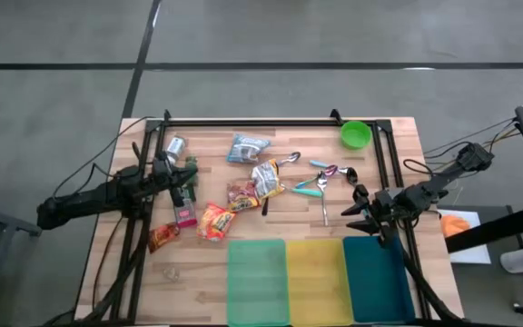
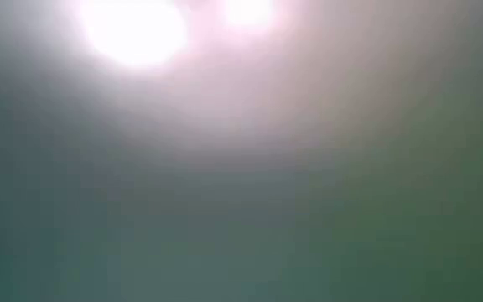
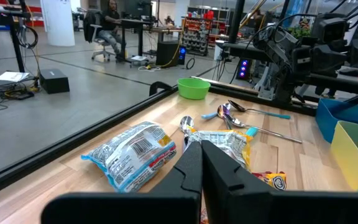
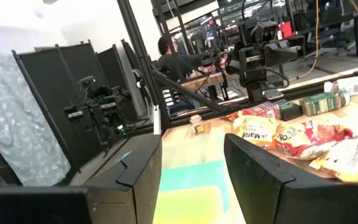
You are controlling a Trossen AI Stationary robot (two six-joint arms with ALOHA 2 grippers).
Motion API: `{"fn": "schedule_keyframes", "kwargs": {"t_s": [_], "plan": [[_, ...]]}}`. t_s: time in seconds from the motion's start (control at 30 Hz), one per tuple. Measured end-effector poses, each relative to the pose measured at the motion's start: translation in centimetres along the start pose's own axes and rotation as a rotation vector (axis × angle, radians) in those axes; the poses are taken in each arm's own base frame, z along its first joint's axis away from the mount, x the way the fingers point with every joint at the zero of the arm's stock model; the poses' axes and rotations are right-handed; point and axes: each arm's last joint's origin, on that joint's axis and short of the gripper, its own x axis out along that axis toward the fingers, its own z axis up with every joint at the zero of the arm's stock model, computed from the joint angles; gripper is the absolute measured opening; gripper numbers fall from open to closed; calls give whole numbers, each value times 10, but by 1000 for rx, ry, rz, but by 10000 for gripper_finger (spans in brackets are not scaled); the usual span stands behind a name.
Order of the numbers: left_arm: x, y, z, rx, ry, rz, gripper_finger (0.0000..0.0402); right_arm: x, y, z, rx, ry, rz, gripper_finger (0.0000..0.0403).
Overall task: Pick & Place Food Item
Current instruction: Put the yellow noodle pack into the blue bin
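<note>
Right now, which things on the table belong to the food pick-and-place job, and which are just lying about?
Job:
- snack packets
- blue-white packet
- green bin, yellow bin, teal bin
- right gripper, open, empty
- left gripper, shut, empty

Lying about:
- spoons
- green bowl
- can

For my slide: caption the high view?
Snack packets and spoons scattered above three bins, both arms waiting.

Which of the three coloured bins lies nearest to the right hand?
The teal bin, the rightmost of the three. The right hand hovers just above its far edge; the yellow bin and green bin lie further left.
</note>
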Motion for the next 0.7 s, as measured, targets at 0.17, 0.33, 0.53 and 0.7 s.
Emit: {"fn": "schedule_keyframes", "kwargs": {"t_s": [0.17,0.33,0.53,0.7], "plan": [[0,0,0,0,0,0,0,0,0,0,49,-1,0,171],[0,0,0,0,0,0,0,0,4,1,82,33,111,171],[0,0,0,0,0,0,0,1,22,32,42,10,336,171],[0,0,0,0,0,0,0,3,35,66,-62,-87,361,171]]}}
